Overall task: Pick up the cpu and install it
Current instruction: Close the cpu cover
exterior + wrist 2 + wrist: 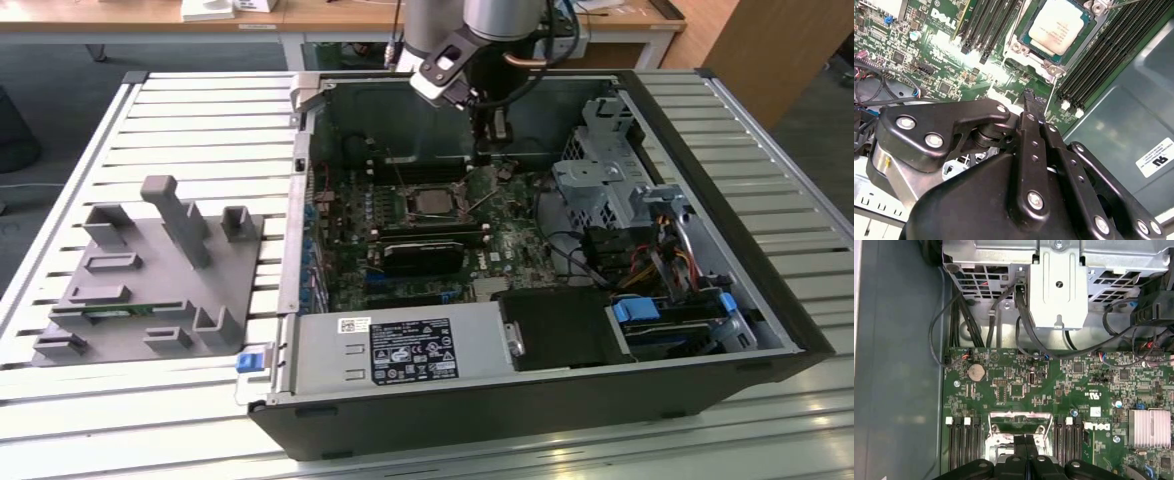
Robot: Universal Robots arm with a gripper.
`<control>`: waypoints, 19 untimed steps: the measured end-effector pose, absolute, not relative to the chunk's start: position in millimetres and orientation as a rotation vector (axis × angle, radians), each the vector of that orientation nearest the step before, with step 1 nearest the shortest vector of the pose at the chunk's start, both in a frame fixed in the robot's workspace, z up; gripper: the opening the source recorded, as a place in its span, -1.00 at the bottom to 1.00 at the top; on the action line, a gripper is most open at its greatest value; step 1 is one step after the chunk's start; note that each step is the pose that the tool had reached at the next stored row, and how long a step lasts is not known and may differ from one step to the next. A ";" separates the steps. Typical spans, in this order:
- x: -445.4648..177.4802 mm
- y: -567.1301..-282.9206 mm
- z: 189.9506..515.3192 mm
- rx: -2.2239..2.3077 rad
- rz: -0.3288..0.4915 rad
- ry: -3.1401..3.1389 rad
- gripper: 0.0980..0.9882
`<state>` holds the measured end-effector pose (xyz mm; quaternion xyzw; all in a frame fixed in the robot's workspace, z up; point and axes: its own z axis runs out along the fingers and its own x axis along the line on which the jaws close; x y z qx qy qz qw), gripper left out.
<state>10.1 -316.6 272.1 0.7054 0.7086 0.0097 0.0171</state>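
Open above the cpu (1056,25); drive cage (601,180), cables (585,258) crowd nearby.

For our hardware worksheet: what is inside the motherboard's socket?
The cpu lies in the socket, its silvery top showing. Whatever lies under the cpu is covered by it.

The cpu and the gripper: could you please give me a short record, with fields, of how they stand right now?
cpu: silvery top up, lying in the socket on the motherboard
gripper: shut, nothing seen between its fingers, over the board beside the socket, apart from the cpu
computer case: open, lying on the slatted table
grey fixture: on the table, at the exterior view's left of the case
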 end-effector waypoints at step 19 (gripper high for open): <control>16.6 -316.6 270.8 2.192 0.030 2.202 -0.98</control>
